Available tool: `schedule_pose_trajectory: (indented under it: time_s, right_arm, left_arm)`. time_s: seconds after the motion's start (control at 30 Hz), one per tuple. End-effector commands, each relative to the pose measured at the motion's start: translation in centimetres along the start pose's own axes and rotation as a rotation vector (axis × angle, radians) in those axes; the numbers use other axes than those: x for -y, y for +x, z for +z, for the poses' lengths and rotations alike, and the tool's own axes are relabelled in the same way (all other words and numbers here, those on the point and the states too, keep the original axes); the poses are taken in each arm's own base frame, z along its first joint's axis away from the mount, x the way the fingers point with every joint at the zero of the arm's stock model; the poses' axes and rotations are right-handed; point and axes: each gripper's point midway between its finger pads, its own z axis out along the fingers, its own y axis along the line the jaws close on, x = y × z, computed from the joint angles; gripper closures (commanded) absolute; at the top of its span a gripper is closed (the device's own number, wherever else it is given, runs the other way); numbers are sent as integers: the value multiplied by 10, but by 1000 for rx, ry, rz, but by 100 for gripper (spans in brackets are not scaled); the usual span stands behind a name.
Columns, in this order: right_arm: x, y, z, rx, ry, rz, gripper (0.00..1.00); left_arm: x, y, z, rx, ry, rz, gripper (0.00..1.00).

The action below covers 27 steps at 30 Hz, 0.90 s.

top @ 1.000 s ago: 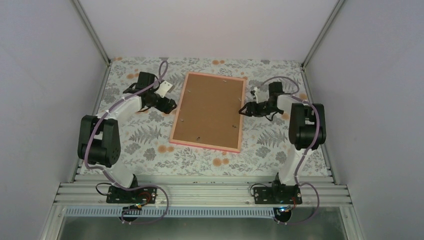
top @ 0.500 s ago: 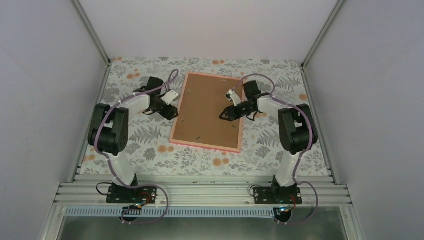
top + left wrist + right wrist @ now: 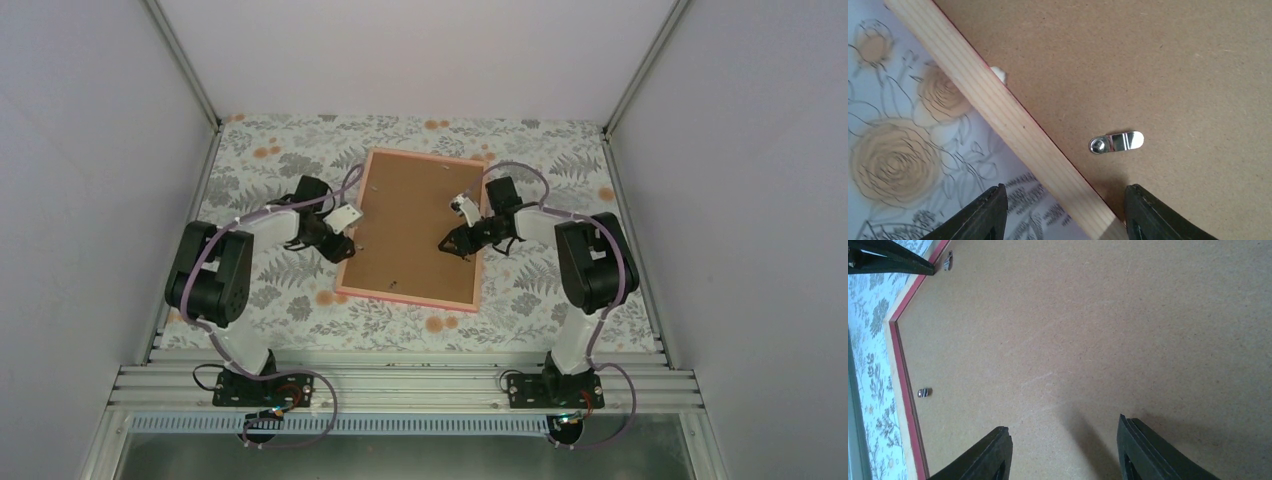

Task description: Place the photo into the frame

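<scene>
Frame [image 3: 405,295] lies face down and flat on floral surface [image 3: 290,270], mid-field between the two arms, long side running away from the bases and skewed slightly. Brown backing board [image 3: 415,215] sits inside it and fills the whole opening, pink rim showing all round. Photo hidden, if it is under the board; cannot tell. Metal turn clip [image 3: 1115,142] on the board near the frame's left rail, lying flat on the board with its end pointing away from the rail. A small white scrap [image 3: 999,76] pokes out where that rail meets the board; too small to identify. A second small clip [image 3: 924,392] sits close to the pink rim in the right wrist view. Left hand [image 3: 343,243] low over the frame's left rail, spread wide and holding nothing; in its wrist view the left hand [image 3: 1066,210] straddles the bare wood back of the rail, one finger over the surface and the other over the board, clip just ahead of them. Right hand [image 3: 450,243] over the board's right half, inside the rim; wrist view shows the right hand [image 3: 1063,450] also parted wide and empty, plain board between the fingers and their shadow just beneath
</scene>
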Motion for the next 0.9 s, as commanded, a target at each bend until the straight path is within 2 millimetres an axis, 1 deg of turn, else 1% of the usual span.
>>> schedule_pose_trajectory:
  time_s: [0.0, 0.07, 0.1, 0.13, 0.2, 0.27, 0.33, 0.4, 0.47, 0.53, 0.6, 0.67, 0.7, 0.77, 0.83, 0.87]
  right_arm:
    - [0, 65, 8, -192, 40, 94, 46]
    - [-3, 52, 3, -166, 40, 70, 46]
    - [-8, 43, 0, -143, 26, 54, 46]
    - [-13, 32, -4, -117, 10, 33, 46]
    - [-24, 7, -13, -43, -20, -15, 46]
    - [-36, -16, -23, 33, -42, -70, 47]
    - [-44, -32, -28, 80, -40, -120, 49]
    - [-46, -41, -25, 95, -23, -160, 50]
    - [-45, -45, -18, 89, -4, -187, 52]
    - [-36, -45, -8, 70, 34, -191, 55]
    - [-27, -44, 0, 51, 56, -184, 57]
    - [-18, -38, 8, 26, 74, -176, 58]
    - [-14, -34, 12, 9, 80, -171, 59]
    - [-8, -22, 17, -28, 89, -161, 60]
    - [-7, -10, 18, -60, 77, -150, 61]
    - [-7, -4, 17, -69, 71, -147, 61]
  left_arm:
    - [18, 40, -1, -104, 42, 31, 42]
    - [28, 35, -6, -72, 91, 18, 42]
    - [34, 27, -12, -37, 139, 3, 43]
    - [37, 14, -20, 16, 187, -22, 43]
    - [30, -8, -33, 88, 220, -76, 44]
    - [16, -29, -42, 148, 214, -119, 44]
    - [0, -44, -45, 189, 207, -167, 45]
    - [-15, -50, -40, 196, 194, -206, 47]
    - [-30, -53, -30, 187, 180, -238, 52]
    - [-41, -60, -21, 181, 175, -250, 55]
    - [-50, -68, -14, 190, 170, -249, 55]
    - [-54, -74, -6, 192, 183, -249, 56]
    - [-54, -74, -3, 188, 188, -252, 56]
    - [-49, -69, 6, 166, 217, -260, 60]
    - [-36, -61, 13, 134, 264, -262, 63]
    - [-26, -57, 15, 123, 300, -256, 63]
